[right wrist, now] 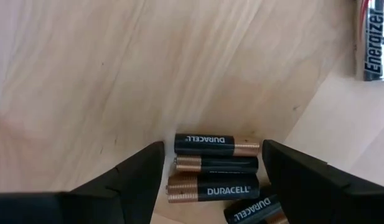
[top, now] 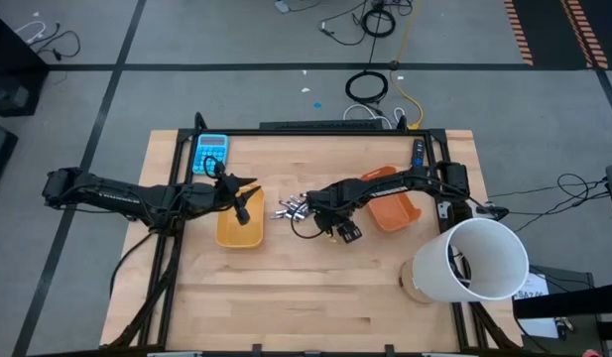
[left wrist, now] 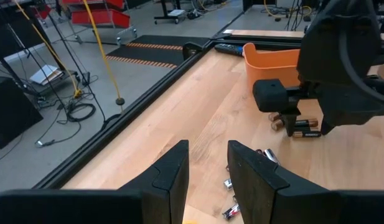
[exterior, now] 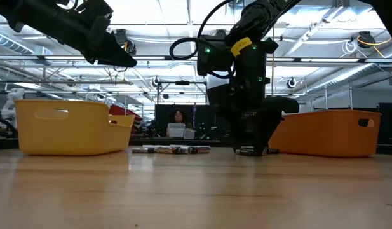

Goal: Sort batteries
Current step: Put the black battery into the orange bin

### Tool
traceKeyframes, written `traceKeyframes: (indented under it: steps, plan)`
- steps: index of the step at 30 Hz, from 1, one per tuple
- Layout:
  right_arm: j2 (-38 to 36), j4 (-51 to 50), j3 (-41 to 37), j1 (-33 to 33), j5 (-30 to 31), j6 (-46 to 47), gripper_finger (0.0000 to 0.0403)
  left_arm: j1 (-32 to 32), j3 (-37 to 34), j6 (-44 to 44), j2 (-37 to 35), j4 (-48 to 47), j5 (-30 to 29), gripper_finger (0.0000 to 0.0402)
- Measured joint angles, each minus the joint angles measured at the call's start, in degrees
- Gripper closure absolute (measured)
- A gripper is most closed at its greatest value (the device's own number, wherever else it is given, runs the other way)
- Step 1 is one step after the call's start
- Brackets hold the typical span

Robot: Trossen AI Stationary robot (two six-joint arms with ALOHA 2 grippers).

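Several small batteries (top: 289,209) lie in a loose heap on the wooden table between a yellow tray (top: 238,228) and an orange tray (top: 395,210). My right gripper (right wrist: 210,163) is open and down at the table over the heap. Its fingers stand on either side of three dark copper-ended batteries (right wrist: 216,165) lying side by side, without touching them. A silvery battery (right wrist: 374,46) lies farther off. My left gripper (top: 242,210) is open and empty, and it hovers high above the yellow tray (exterior: 68,127). In its wrist view the batteries (left wrist: 299,127) lie under the right arm.
A blue calculator (top: 209,152) lies near the table's far left corner. A large white cylinder (top: 471,260) stands at the near right corner. Black frame rails run along the table's edges. The near half of the tabletop is bare wood (top: 306,297). A person (exterior: 178,121) sits far behind the table.
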Motion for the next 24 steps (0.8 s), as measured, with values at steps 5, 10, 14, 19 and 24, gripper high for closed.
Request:
traceKeyframes:
  steps: [5, 10, 14, 19, 24]
  plan:
    - [0.02, 0.08, -0.04, -0.02, -0.41, 1.78, 0.0136, 0.00, 0.00, 0.00, 0.00, -0.02, 0.00, 0.0281]
    - [0.04, 0.37, -0.09, -0.23, -1.05, 3.74, 0.0136, 0.00, 0.00, 0.08, 0.00, -0.03, 0.00, 0.0281]
    - [0.07, 0.28, -0.11, -0.76, -1.80, 4.34, 0.0144, 0.00, 0.00, 0.13, 0.00, -0.04, 0.00, 0.0281]
    - [0.07, 0.13, -0.11, -1.86, -3.11, 4.20, 0.0164, 0.00, 0.00, 0.09, 0.00, -0.57, 0.00, 0.0281]
    - [0.07, 0.02, -0.09, -2.12, -3.15, 2.72, 0.0181, 0.00, 0.00, -0.04, 0.00, -1.34, 0.00, 0.0281]
